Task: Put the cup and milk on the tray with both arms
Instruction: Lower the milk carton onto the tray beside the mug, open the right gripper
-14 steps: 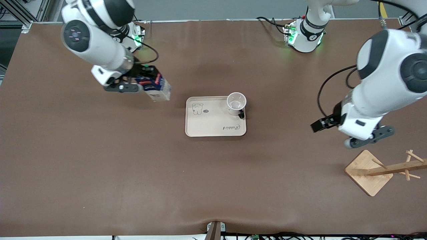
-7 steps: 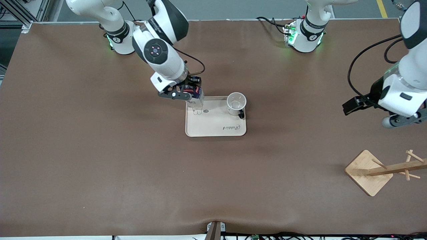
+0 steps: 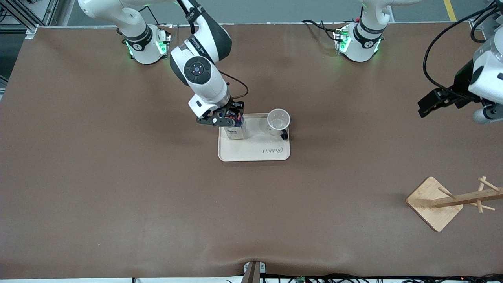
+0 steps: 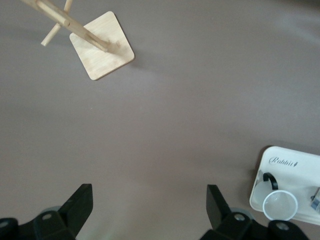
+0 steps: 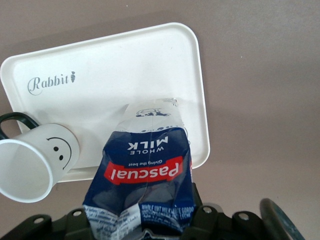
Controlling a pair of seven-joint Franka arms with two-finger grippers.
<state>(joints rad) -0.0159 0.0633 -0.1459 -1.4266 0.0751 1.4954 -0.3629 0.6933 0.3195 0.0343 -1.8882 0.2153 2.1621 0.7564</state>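
Note:
The cream tray (image 3: 255,151) lies mid-table; it also shows in the right wrist view (image 5: 110,75) and the left wrist view (image 4: 300,175). The white smiley cup (image 3: 278,122) stands on the tray's corner toward the left arm's end (image 5: 35,162) (image 4: 280,205). My right gripper (image 3: 226,118) is shut on the blue milk carton (image 3: 235,127) (image 5: 145,170), whose pale base rests on or just above the tray beside the cup. The green cap is hidden. My left gripper (image 3: 452,103) (image 4: 147,207) is open and empty, raised over the table at the left arm's end.
A wooden rack with pegs on a square base (image 3: 434,202) (image 4: 101,52) stands upright near the left arm's end, nearer the front camera. The two green-lit arm bases (image 3: 147,45) (image 3: 355,41) stand along the table's top edge.
My right gripper carried the milk carton from over the bare table onto the tray and lowered it beside the cup. My left gripper rose and drew back toward its own end.

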